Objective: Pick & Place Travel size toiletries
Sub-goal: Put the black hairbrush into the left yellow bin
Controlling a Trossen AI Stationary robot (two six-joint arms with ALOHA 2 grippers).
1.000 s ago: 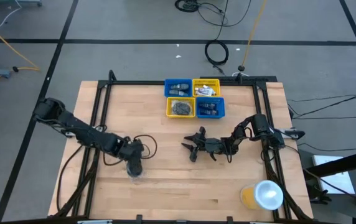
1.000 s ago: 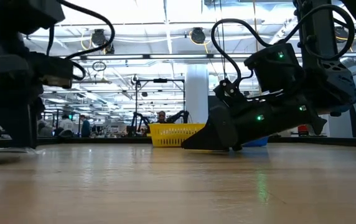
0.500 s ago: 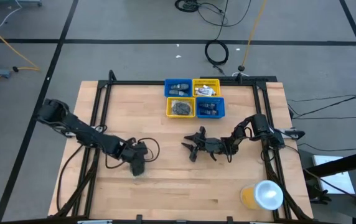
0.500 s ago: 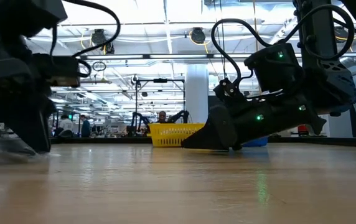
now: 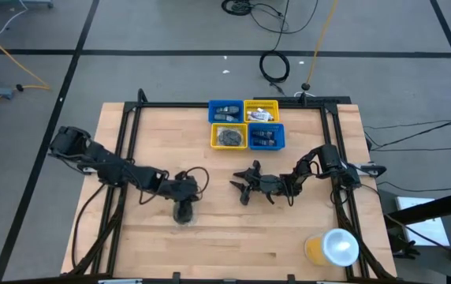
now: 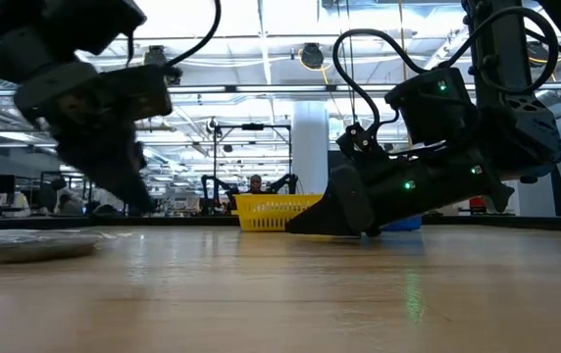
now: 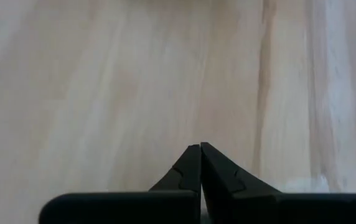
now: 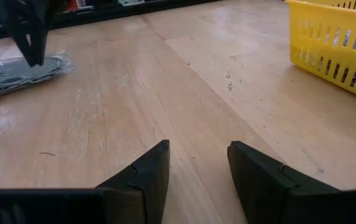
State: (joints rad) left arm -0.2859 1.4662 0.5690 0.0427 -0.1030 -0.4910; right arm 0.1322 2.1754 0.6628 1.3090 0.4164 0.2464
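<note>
Overhead, left gripper [image 5: 183, 211] hangs at the table's near middle, right gripper [image 5: 245, 187] rests low near the centre, bins [image 5: 246, 124] far behind. At table height, a wrapped disc [image 6: 33, 245] lies flat on the wood: dark grey under crinkly clear film, probably light, soft and slippery (best pinched across its flat body, I'd say). Past the left wrist, fingers [image 7: 189, 175] are pressed together, holding nothing. Past the right wrist, jaws stand parted and empty, the disc well beyond.

Bare table [image 5: 210, 237] front; right arm [image 5: 288, 183] clear of path to bins [image 5: 247, 124].
</note>
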